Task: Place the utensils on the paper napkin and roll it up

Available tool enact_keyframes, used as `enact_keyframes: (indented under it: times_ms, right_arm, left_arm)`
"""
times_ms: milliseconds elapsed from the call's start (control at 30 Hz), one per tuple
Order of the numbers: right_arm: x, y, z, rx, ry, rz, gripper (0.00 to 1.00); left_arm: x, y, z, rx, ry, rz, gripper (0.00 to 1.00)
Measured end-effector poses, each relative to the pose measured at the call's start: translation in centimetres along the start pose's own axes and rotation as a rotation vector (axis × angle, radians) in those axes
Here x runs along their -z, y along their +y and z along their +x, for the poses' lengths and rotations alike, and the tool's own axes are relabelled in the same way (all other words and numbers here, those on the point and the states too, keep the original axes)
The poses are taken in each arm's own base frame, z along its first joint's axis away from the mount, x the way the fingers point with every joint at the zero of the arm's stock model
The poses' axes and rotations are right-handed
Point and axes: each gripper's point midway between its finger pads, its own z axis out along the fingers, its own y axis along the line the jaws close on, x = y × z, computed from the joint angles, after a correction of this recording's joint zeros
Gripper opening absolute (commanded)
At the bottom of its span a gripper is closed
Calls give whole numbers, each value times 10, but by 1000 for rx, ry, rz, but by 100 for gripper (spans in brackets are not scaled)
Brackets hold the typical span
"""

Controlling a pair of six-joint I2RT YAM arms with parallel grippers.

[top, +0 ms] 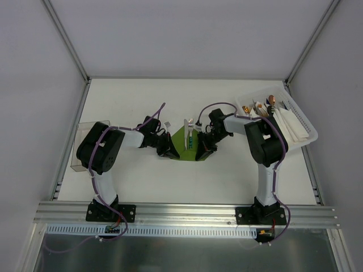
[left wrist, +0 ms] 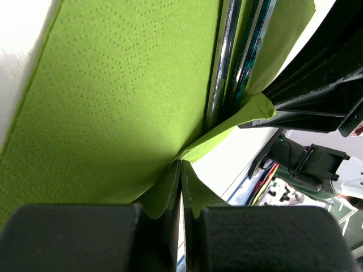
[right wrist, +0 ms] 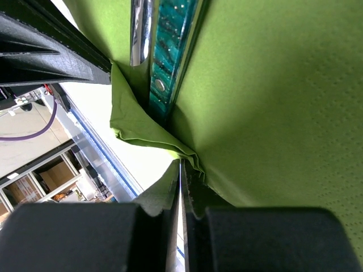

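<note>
Pinching paper napkin (left wrist: 113, 113) edges tight in left gripper (left wrist: 181, 190) and right gripper (right wrist: 180, 190), utensils (right wrist: 167, 56) already laid on; rolling-up yet to finish.

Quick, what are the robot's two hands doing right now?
The left gripper is closed on the napkin.
The right gripper is closed on the napkin too.
</note>
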Motion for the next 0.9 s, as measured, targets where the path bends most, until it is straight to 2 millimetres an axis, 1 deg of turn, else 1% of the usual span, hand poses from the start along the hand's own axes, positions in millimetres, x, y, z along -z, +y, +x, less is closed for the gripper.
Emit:
enact_keyframes:
  times_ms: [167,300,467,600,733,900]
  right_arm:
    - [0,3,-1,13,-4,-19,9]
    - [4,13,-7,41,-27,-55,9]
    - [15,35,-24,102,-83,-107,9]
    - [21,46,-42,144,-127,-125,8]
    - [20,49,-49,148,-135,-141,8]
    - [10,42,-49,121,-113,-147,7]
  left_arm:
    - [0,0,0,2,1,-2,0]
    - [1,0,0,6,5,-7,0]
    - [1,0,0,8,9,-12,0]
    - [1,0,1,10,11,-13,0]
    - [1,0,1,11,11,-14,0]
    - [2,0,1,13,13,-18,0]
